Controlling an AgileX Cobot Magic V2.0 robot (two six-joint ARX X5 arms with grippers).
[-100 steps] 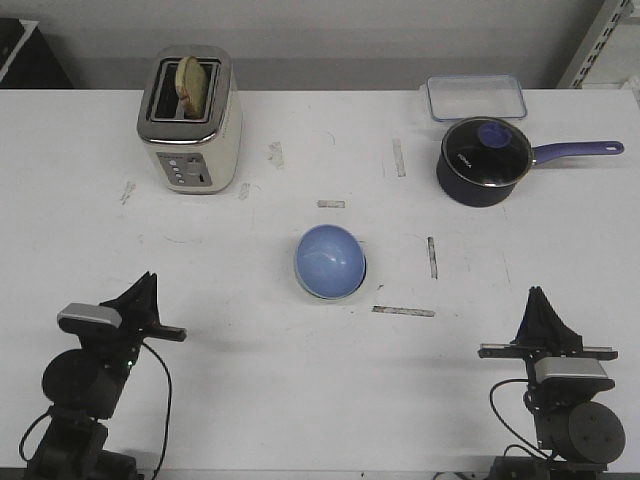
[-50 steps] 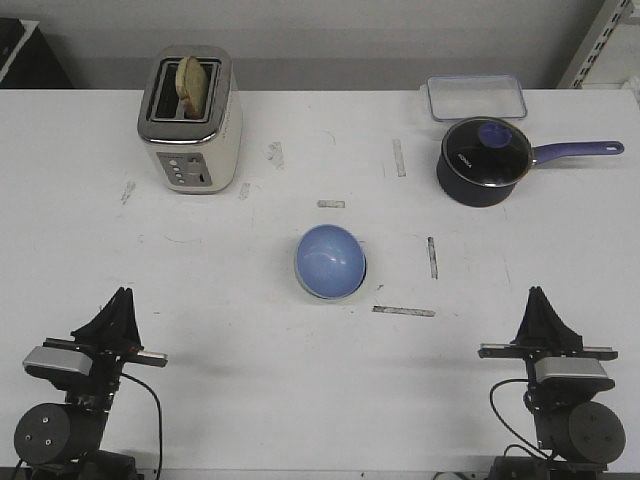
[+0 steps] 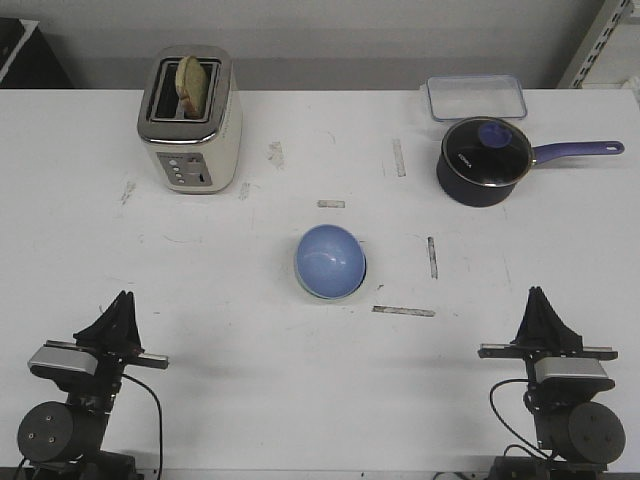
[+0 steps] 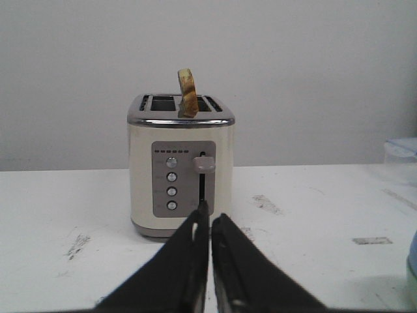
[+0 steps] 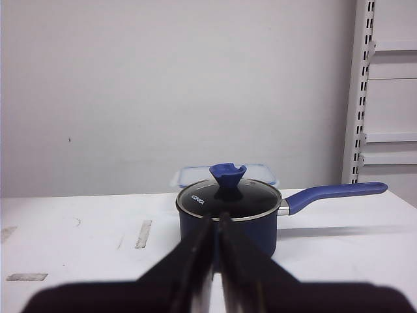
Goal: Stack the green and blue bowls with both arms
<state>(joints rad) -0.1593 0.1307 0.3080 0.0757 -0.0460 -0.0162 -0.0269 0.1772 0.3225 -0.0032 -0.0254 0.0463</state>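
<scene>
- Looking over the desk, we see the blue bowl near the middle, nested in the green bowl, of which only a thin mint rim shows at its right edge.
- Left gripper sits at the near left corner, fingers pressed together w/ nothing between; wrist view shows the tips nearly touching, aimed at the toaster.
- Right gripper sits at the near right corner, also pressed together & empty, pointing toward the saucepan.
- Both grippers are well apart from the bowls.
- Toaster w/ bread slice stands far left; clear container lies behind the saucepan.
</scene>
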